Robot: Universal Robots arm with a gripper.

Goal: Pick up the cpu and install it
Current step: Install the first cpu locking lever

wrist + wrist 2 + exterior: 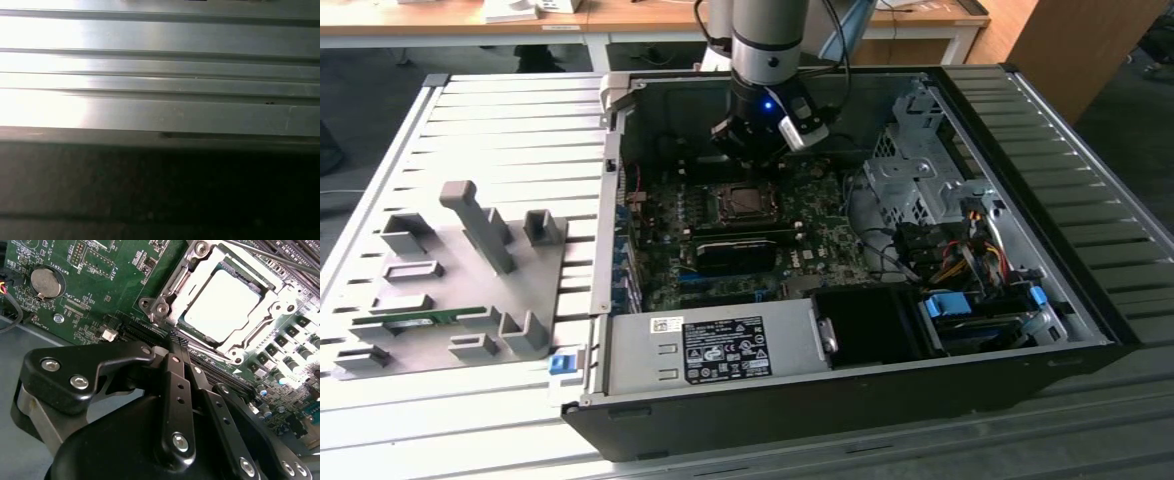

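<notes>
Inside the socket frame [235, 300] lies the flat, silver-topped cpu [222, 305].

Computer case [1067, 300]: black, lying open on its side on the slatted metal table [494, 110].
Motherboard [680, 265]: green, flat inside the case.
Power supply [707, 350]: grey, labelled, along the near edge of the case.
Fixture plate [447, 290]: grey blocks, right beside the case toward the exterior view's left.
Memory stick [420, 320]: green, lying in the fixture plate.
Coin cell battery [46, 281]: round, silver, seated on the motherboard.
</notes>
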